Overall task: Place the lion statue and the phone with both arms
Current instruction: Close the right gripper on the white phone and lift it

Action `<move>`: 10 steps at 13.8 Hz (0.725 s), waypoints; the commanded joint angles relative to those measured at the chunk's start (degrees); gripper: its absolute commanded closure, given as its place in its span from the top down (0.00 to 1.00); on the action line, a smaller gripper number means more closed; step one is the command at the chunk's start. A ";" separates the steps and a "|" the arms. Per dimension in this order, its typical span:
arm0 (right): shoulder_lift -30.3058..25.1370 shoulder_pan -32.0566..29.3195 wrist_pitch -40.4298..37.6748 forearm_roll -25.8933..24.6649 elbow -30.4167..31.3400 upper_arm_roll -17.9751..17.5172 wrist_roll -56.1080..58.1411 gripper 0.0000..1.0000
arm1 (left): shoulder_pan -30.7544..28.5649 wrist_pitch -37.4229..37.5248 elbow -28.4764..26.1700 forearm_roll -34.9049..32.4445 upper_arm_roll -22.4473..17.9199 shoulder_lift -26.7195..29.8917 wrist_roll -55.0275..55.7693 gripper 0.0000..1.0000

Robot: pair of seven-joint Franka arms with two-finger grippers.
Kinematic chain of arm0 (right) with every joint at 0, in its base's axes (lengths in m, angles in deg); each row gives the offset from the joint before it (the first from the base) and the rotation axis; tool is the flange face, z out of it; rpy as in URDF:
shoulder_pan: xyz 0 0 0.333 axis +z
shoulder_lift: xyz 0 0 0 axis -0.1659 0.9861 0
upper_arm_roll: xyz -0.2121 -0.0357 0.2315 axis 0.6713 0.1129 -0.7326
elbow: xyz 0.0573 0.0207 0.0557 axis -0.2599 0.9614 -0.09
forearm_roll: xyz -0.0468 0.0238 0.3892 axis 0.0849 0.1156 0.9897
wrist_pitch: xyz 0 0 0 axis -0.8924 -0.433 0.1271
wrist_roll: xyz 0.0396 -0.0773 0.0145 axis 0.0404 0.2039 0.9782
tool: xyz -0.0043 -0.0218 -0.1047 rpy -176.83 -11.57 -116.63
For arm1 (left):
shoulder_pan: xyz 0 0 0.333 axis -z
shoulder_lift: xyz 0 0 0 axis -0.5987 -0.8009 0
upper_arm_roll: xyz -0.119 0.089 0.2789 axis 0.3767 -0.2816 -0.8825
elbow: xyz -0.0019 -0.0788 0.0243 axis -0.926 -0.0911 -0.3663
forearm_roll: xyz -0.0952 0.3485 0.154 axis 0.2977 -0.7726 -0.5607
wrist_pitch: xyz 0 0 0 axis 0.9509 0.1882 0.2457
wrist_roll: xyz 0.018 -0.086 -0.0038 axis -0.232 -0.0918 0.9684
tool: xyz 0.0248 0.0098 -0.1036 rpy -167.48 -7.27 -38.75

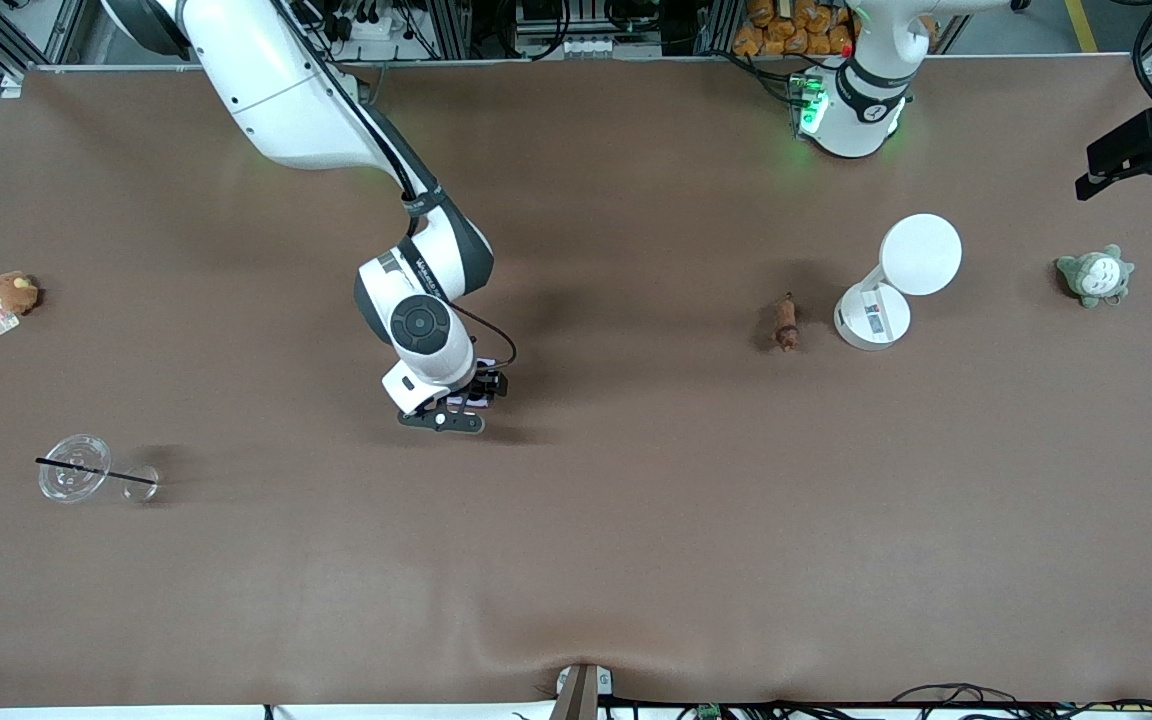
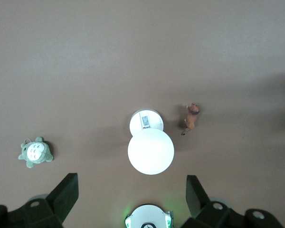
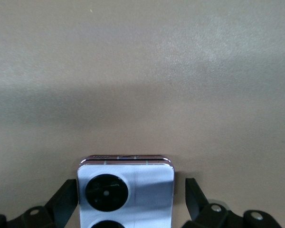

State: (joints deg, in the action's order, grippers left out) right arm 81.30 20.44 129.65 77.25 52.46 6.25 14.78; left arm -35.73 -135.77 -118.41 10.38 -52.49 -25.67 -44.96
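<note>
1. The phone (image 3: pixel 126 192) sat between the fingers of the right claw (image 1: pixel 466 402), low over the middle of the surface (image 1: pixel 636 520). In the right wrist view its pale lilac face showed one round black camera circle whole and the rim of a second, with one finger touching its edge and the other finger (image 3: pixel 194 197) a little apart from it.
2. The right claw was not pinching the phone.
3. The lion statue (image 1: pixel 786 322) lay on the surface toward the left arm's end, just beside the round base of a white lamp (image 1: pixel 894 285) and apart from it.
4. The left claw (image 2: pixel 132 192) hung high over that lamp, its fingers spread wide and holding nothing; the lamp's round head, the lion statue (image 2: pixel 192 118) and a grey-green plush (image 2: pixel 35 152) all showed beneath it.
5. The grey-green plush (image 1: pixel 1094 275) rested nearer the left arm's end than the lamp.
6. At the right arm's end sat a brown plush toy (image 1: pixel 12 294) with a tag.
7. Nearer the front camera than that toy stood a clear cup (image 1: pixel 76 468) upright, with a black straw (image 1: pixel 96 471) across it.
</note>
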 commanded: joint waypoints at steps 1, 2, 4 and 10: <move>0.71 0.68 1.32 0.23 0.14 0.38 -1.53 1.00 | 1.32 0.04 -0.33 0.28 -0.42 -0.19 0.73 1.00; 0.97 0.77 1.32 0.23 0.14 0.38 -1.88 1.00 | 1.32 -0.04 -0.33 0.28 -0.41 -0.37 0.82 1.00; 0.98 0.77 1.32 0.23 0.06 0.38 -2.06 1.00 | 1.15 -0.13 -0.25 0.28 -0.33 -0.90 0.91 1.00; 0.72 0.77 11.24 0.14 5.68 0.47 -4.35 0.08 | 1.06 -0.84 0.19 -0.95 -0.15 -2.22 0.65 1.00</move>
State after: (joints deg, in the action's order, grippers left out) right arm 81.02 20.92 136.58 77.22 55.48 6.28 12.06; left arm -34.95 -136.47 -118.69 10.09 -52.54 -27.81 -44.66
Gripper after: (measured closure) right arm 0.137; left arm 0.000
